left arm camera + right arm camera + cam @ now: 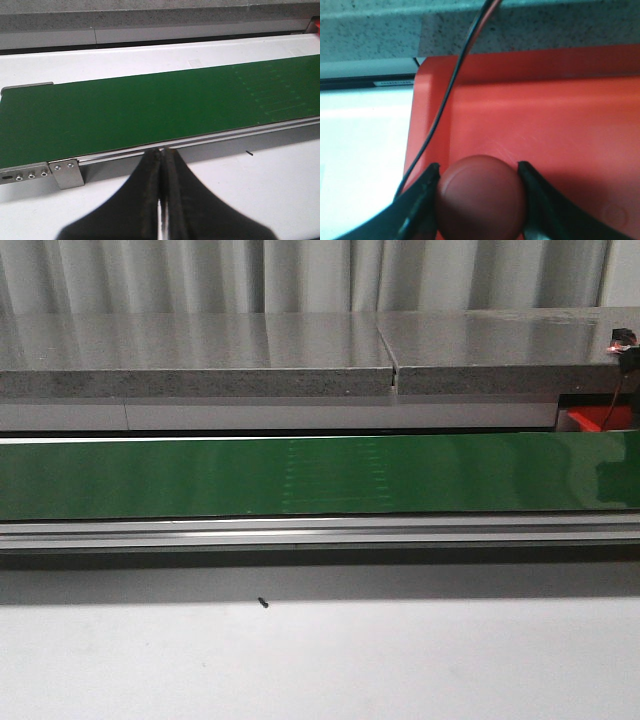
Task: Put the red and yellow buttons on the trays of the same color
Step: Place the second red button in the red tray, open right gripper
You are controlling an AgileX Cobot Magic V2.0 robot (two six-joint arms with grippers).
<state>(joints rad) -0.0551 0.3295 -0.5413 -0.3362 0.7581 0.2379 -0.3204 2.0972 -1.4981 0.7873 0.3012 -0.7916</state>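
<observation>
Red button (481,197) sits clamped between the right gripper (479,200) fingers, one finger each side of its round cap, and it hangs right over the red tray (545,120). That's the relation that counts: button directly above the tray floor, close to the tray's near-corner edge rather than its middle. Whether it's touching the floor or a bit above, can't tell from the wrist view. No long axis to speak of, the cap's round. My guess: next move is just letting go, maybe w/ a small shift further in from the rim first.

A thin red-and-black cable (451,85) runs past the gripper and over the tray edge; could snag, though it looks clear of the button.

Left gripper (161,200) is pressed together w/ nothing in it, hovering over the white table (280,190) just beside the green conveyor belt (150,110). Belt bare, no yellow button visible, no yellow tray either.

Farther off in the front view, only a sliver of red tray shows behind the belt's right end, then a grey stone ledge (200,350) and curtain (300,270).
</observation>
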